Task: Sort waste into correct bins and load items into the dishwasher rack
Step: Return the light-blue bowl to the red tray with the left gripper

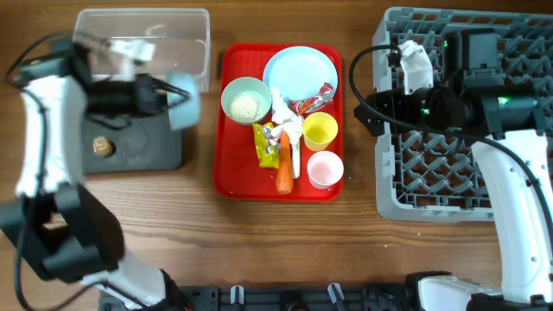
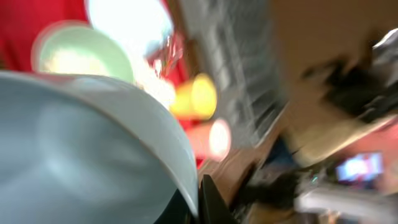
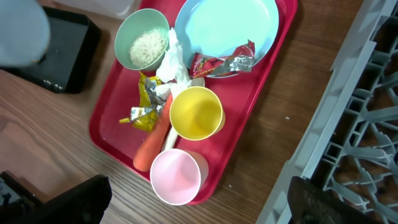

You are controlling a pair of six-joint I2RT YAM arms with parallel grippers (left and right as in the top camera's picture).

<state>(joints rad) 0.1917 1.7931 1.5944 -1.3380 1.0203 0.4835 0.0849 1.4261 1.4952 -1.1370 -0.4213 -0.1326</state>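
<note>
Furthest left, the clear tub (image 1: 143, 43) sat behind the black tray (image 1: 138, 155), where a small brown lump (image 1: 103, 146) lay; I took that as food waste already sorted. My left gripper (image 1: 167, 93) was clamped on the rim of an empty bowl (image 1: 184, 100), held above that tray's right edge. The wrist view was smeared, so I judged the arm to be mid-swing, probably bound for the red tray. In the middle, the red tray (image 1: 226, 177) carried what was left: the rice bowl (image 1: 246, 101), the plate (image 1: 301, 73), a tissue (image 1: 281, 112), a yellow wrapper (image 1: 266, 142), the carrot (image 1: 284, 173), the yellow cup (image 1: 320, 131) and the pink cup (image 1: 325, 169). On the right, over the rack (image 1: 432, 164), my right gripper (image 3: 202, 208) hung with jaws wide and empty, facing the tray, ready, I judged, for the next dish.
</note>
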